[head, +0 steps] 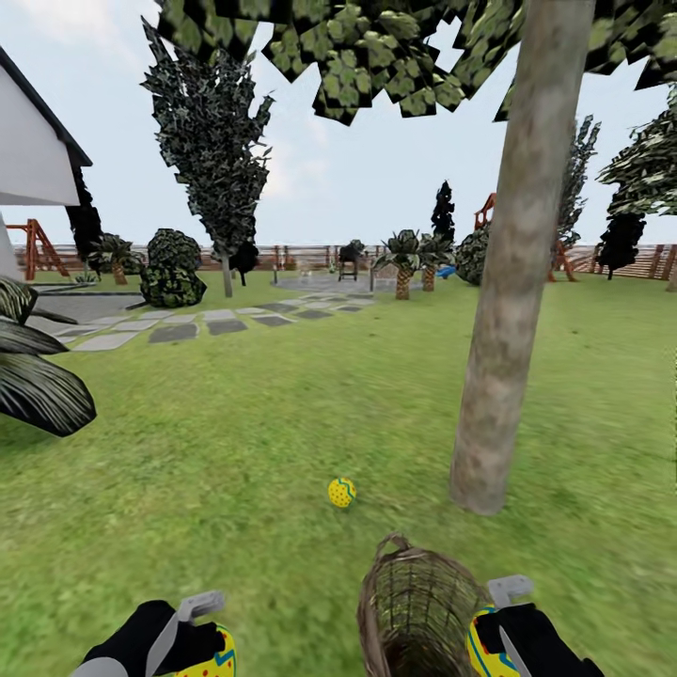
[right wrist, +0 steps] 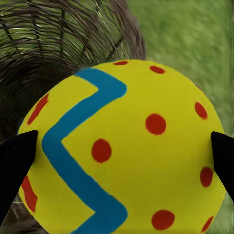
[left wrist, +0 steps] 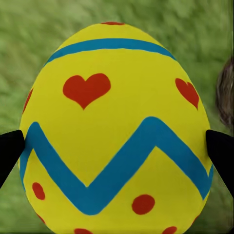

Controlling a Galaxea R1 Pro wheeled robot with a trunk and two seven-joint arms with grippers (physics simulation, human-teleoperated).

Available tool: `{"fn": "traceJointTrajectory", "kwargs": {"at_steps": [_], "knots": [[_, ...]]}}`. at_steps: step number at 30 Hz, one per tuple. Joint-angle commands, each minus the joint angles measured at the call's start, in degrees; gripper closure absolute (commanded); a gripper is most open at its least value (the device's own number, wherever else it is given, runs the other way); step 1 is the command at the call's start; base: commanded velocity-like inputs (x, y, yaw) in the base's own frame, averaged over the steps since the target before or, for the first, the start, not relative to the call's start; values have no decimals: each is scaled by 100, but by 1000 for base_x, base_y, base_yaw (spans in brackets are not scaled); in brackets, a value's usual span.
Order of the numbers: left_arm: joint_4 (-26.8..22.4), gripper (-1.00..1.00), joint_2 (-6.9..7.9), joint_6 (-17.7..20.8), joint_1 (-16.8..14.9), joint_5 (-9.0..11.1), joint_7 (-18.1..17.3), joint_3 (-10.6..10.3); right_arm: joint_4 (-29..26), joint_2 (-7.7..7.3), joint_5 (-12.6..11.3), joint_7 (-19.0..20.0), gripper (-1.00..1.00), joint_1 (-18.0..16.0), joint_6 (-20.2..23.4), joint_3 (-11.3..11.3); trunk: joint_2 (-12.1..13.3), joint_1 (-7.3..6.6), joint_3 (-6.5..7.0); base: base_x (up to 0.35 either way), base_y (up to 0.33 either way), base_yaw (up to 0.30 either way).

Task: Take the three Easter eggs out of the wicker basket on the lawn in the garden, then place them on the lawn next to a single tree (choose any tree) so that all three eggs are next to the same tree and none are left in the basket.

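One Easter egg (head: 341,492) lies on the lawn (head: 235,423) just left of the tree (head: 508,282) trunk's foot. The wicker basket (head: 414,611) stands on the grass at the view's lower edge, tilted, its inside dark. My left gripper (head: 202,649) is shut on a second egg (left wrist: 114,131), yellow with red hearts and a blue zigzag, low over the grass left of the basket. My right gripper (head: 494,639) is shut on a third egg (right wrist: 124,151) right beside the basket's rim (right wrist: 63,48); black fingertips (right wrist: 17,161) press both its sides.
Grey paving slabs (head: 216,324) run across the grass further back left. Dark broad leaves (head: 33,376) reach in at the left edge. A narrow dark tree (head: 216,141), bushes, short palms (head: 404,259) and the wooden fence (head: 310,254) stand far behind. Open grass spreads around the trunk.
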Motion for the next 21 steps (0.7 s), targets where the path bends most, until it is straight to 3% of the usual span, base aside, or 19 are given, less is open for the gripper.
{"fn": "traceJointTrajectory", "kwargs": {"at_steps": [1,10,12,21], "knots": [[-6,100,-13,30,-3,-72,-46,40,-3,-7,24,-12,100,-3,34,29,38,-23,12,0,-305,0],[0,100,-29,29,-3,-89,-46,32,-1,2,32,-13,100,-3,25,35,399,-221,173,0,-310,0],[0,100,-88,29,-3,-103,-38,32,-1,2,32,-13,100,-3,25,33,479,-265,209,-19,-313,0],[103,100,-124,28,-2,-107,-37,32,-1,2,32,-13,100,-3,32,35,840,-463,371,-108,-313,0]]}}
